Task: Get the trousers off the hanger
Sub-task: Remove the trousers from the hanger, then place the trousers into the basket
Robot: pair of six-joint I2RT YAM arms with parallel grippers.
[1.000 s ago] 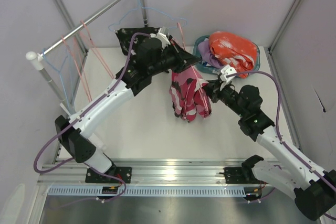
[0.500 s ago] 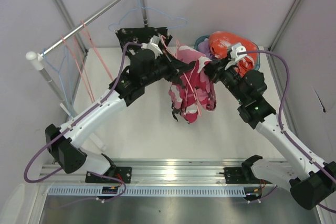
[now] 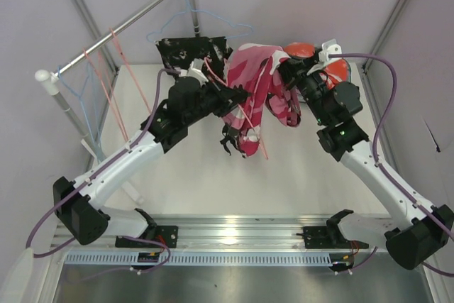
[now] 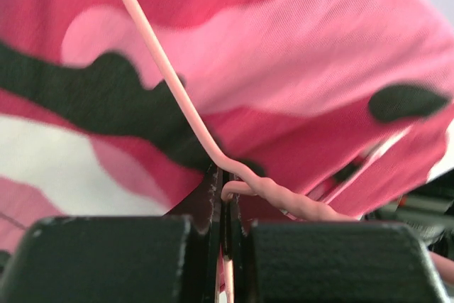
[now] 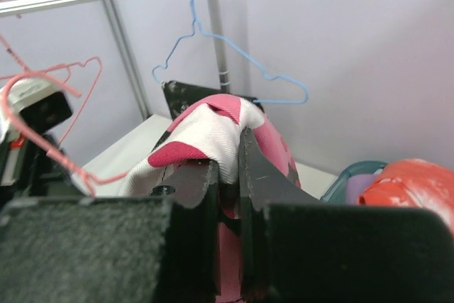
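**Step in hand: separating the garment from the hanger.**

1. The left gripper (image 3: 228, 96) is clamped on the twisted neck of the pink hanger (image 4: 280, 199). The left wrist view shows its fingers pressed together with the wire between them.
2. The right gripper (image 3: 289, 76) is closed on a fold of the pink trousers (image 3: 250, 79). The right wrist view shows pink and white cloth pinched between its fingers.
3. The trousers hang in the air between the two grippers, above the table (image 3: 177, 168). One end is raised at the right gripper. The rest drapes down past the left gripper, and the hanger wire crosses in front of the cloth.
4. Judgement: the garment is not yet free, since part of it appears to lie over the wire.

**Next move, as judged.**

- The left arm should hold the hanger steady.
- The right arm should draw the cloth away from it, towards the basket (image 5: 349, 175) just beside the right gripper, until the last fold clears the wire.
- Snagging on the wire is the risk.
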